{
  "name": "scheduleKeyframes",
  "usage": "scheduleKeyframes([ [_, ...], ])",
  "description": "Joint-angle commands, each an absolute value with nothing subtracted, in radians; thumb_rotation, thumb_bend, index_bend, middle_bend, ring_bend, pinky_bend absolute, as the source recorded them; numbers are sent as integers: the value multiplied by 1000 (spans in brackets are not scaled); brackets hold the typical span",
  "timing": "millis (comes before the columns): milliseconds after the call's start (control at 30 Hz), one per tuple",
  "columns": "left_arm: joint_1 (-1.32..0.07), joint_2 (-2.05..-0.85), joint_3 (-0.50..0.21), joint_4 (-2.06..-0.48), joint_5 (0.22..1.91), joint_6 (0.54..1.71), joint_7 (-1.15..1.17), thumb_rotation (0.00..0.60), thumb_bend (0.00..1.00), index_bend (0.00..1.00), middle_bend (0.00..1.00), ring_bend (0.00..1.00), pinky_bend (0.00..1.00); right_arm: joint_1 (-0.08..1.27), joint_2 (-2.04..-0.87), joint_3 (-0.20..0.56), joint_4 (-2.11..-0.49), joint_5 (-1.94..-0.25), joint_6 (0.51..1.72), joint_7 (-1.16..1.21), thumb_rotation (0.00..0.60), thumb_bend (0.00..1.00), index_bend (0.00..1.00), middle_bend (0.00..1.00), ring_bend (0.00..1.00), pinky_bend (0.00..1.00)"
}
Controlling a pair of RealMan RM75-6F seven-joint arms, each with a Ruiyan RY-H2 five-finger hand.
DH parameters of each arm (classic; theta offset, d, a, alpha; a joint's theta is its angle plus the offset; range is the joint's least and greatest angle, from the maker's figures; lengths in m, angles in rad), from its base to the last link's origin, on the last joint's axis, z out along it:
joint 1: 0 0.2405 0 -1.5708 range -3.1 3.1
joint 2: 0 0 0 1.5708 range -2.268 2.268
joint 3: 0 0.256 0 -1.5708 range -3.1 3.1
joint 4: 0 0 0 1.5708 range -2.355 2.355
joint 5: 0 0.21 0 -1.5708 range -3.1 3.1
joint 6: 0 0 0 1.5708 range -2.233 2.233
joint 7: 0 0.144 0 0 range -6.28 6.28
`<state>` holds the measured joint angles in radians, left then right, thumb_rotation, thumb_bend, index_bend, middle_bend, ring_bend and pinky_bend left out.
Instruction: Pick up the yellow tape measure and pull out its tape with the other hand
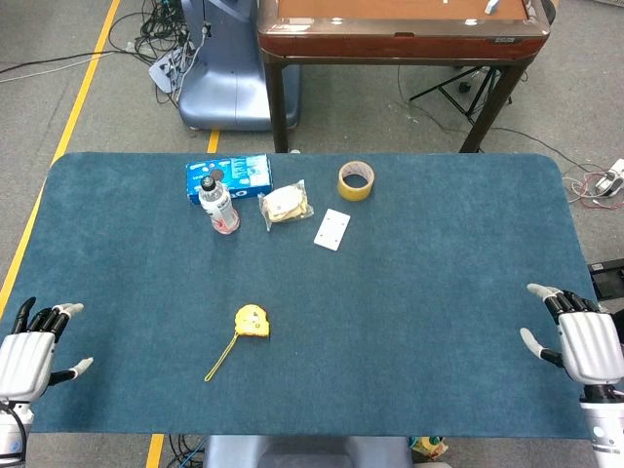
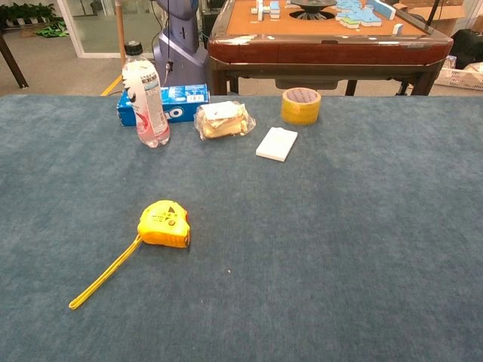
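Observation:
The yellow tape measure (image 1: pixel 252 321) (image 2: pixel 164 224) lies on the blue table cover, left of centre and slightly toward the front. A thin yellow strap (image 1: pixel 220 358) (image 2: pixel 105 275) trails from it toward the front left. My left hand (image 1: pixel 29 351) hovers at the front left corner, fingers spread, holding nothing, well left of the tape measure. At the front right edge my right hand (image 1: pixel 580 338) also hovers with fingers apart and nothing in it. Neither hand shows in the chest view.
Toward the back stand a plastic bottle (image 1: pixel 219 206) (image 2: pixel 146 104), a blue box (image 1: pixel 229 175) (image 2: pixel 167 103), a wrapped snack (image 1: pixel 285 205) (image 2: pixel 223 120), a white card (image 1: pixel 331 229) (image 2: pixel 277 143) and a roll of tape (image 1: pixel 355 180) (image 2: pixel 300 105). A wooden table (image 1: pixel 400 34) stands behind.

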<state>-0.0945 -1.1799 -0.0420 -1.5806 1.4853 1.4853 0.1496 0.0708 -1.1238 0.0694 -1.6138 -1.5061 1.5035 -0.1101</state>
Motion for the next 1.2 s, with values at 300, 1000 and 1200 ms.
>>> scheduleKeyframes([
  [300, -147, -1179, -53, -1567, 1510, 1430, 121, 600, 116, 232, 237, 209, 16, 68, -1099, 90, -1631, -1513, 1539, -121, 600, 329, 269, 339, 308, 396],
  [1000, -466, -1285, -95, -1568, 1467, 1006, 197, 600, 115, 116, 134, 124, 16, 76, -1022, 130, -1705, -1462, 1538, -153, 600, 329, 269, 338, 308, 396],
  [1200, -536, -1349, -118, -1568, 1393, 923, 253, 600, 115, 175, 127, 115, 16, 63, -1019, 126, -1696, -1456, 1548, -141, 600, 329, 269, 338, 308, 396],
])
